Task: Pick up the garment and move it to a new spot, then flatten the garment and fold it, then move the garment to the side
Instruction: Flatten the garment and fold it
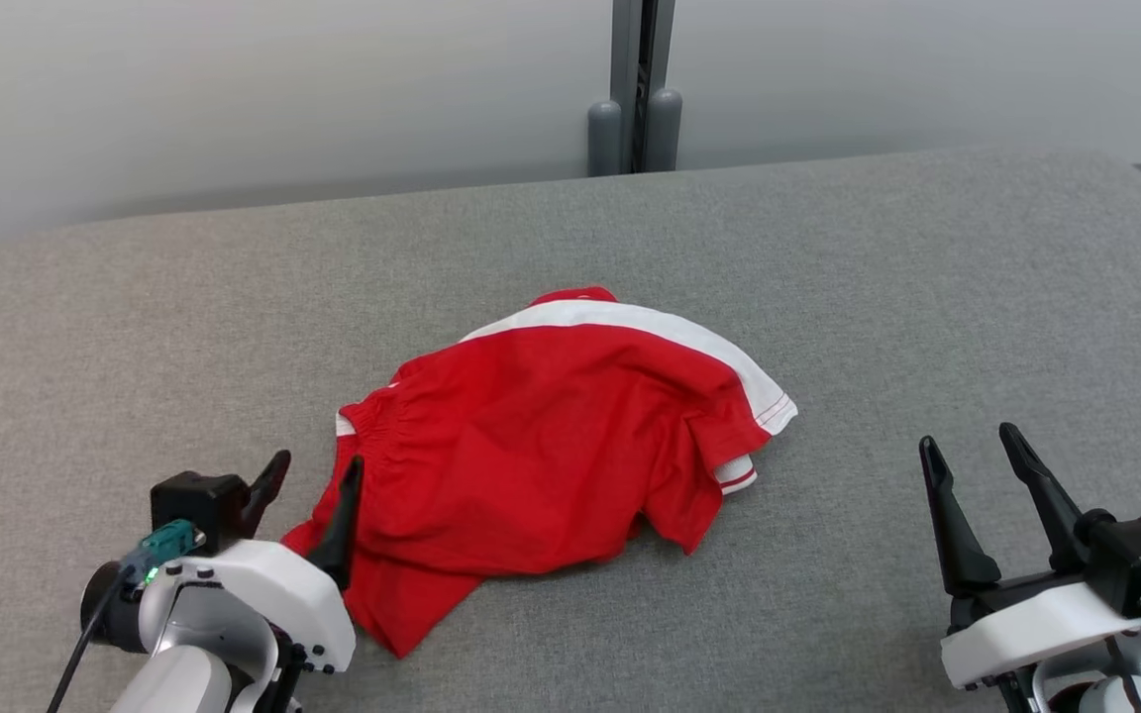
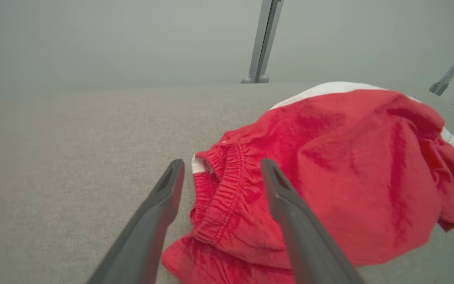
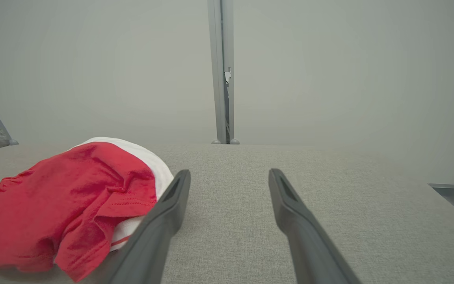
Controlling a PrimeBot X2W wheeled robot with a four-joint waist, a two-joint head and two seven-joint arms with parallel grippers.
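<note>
Left claw hangs spread, 2 fingers either side of the waistband at the near-left edge of the red garment, crumpled on the grey cushion. Right claw, also spread, sits well right. Closing may pinch 1 layer only, dragging it bunched.

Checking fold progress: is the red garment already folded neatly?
No, the red garment lies bunched and wrinkled in a loose heap on the grey surface, unfolded.

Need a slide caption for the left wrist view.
Open left gripper framing the gathered waistband of a crumpled red-and-white fabric garment on grey woven surface.
</note>
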